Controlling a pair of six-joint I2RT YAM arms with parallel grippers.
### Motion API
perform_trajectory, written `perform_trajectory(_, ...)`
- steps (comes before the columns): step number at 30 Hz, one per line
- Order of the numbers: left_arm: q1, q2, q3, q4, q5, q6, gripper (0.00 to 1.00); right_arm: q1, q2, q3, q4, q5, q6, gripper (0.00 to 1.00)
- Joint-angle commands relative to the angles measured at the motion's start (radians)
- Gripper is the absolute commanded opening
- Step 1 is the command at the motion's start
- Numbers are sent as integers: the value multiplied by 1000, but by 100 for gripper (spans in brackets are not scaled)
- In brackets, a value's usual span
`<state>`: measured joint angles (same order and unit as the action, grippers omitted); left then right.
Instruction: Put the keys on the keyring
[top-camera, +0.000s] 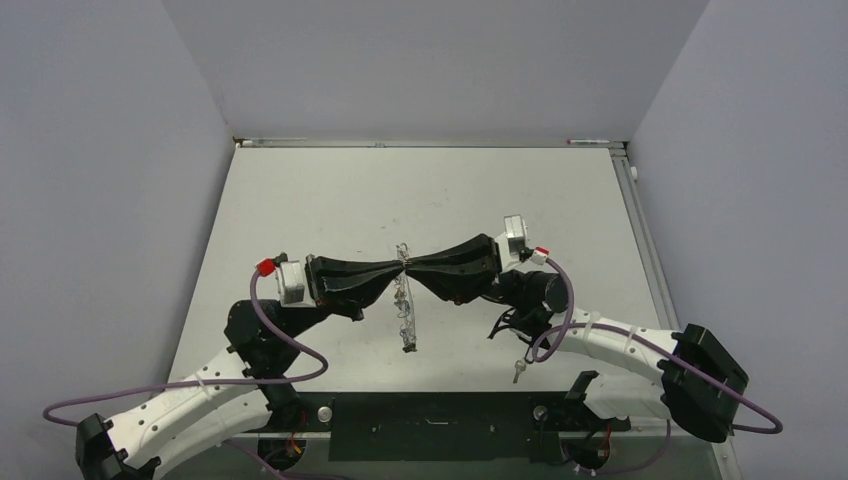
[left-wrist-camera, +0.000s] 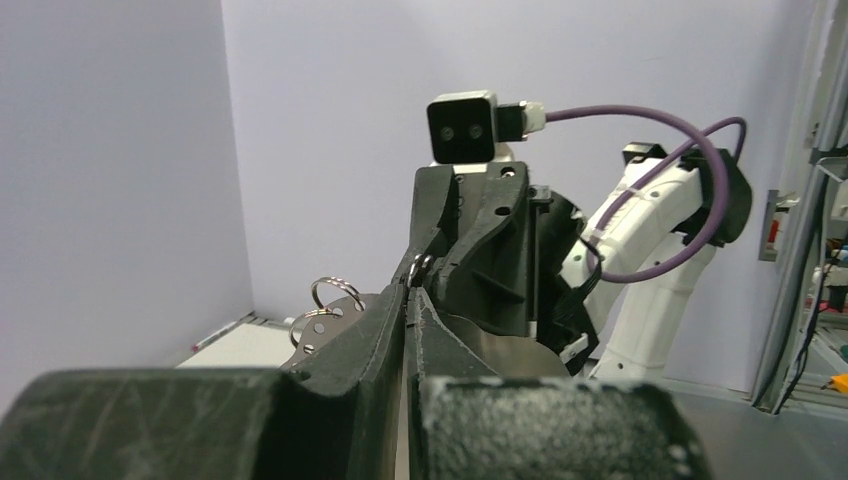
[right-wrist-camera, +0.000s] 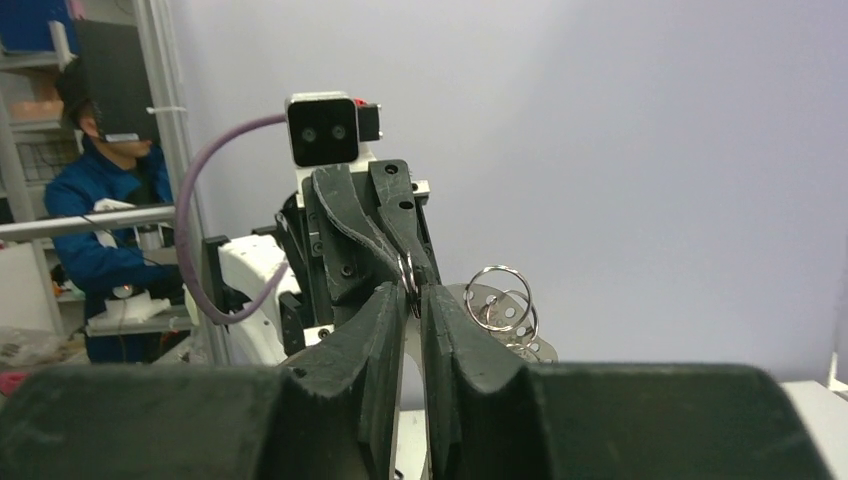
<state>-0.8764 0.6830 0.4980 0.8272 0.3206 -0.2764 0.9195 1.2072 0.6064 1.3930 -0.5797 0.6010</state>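
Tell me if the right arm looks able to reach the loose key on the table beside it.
Likely not yet: the right claw is shut on the keyring, meeting the left claw. The key itself lies uncovered.

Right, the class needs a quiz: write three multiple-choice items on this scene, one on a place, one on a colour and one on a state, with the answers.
1. Where does the loose key lie?
A) on the table, near its front edge, right of the middle
B) at the far left corner
C) against the back wall

2. What colour are the arms' cables?
A) yellow
B) purple
C) green

3. How do the left hand and right hand stand?
A) both wide open
B) far apart, at opposite edges
C) both shut, tip to tip

Answers:
1 A: the overhead view shows it lying close to the right arm.
2 B: every view shows purple loops.
3 C: they meet over the middle of the table, pinching the keyring between them.
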Motion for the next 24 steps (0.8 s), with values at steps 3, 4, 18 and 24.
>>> perform_trajectory(3,-6,-18,43,-223,-77,80,0,42,-51,47,-224,-43,-125,19)
perform_trajectory(4,-6,-20,48,-240,-79,86,0,42,-52,50,-235,-40,-130,18)
perform_trajectory(18,-6,-23,176,-523,-65,183,0,42,-54,69,-342,-41,-193,5)
perform_trajectory(24,-6,-33,164,-519,-7,167,2,42,-50,46,-242,-84,-163,5)
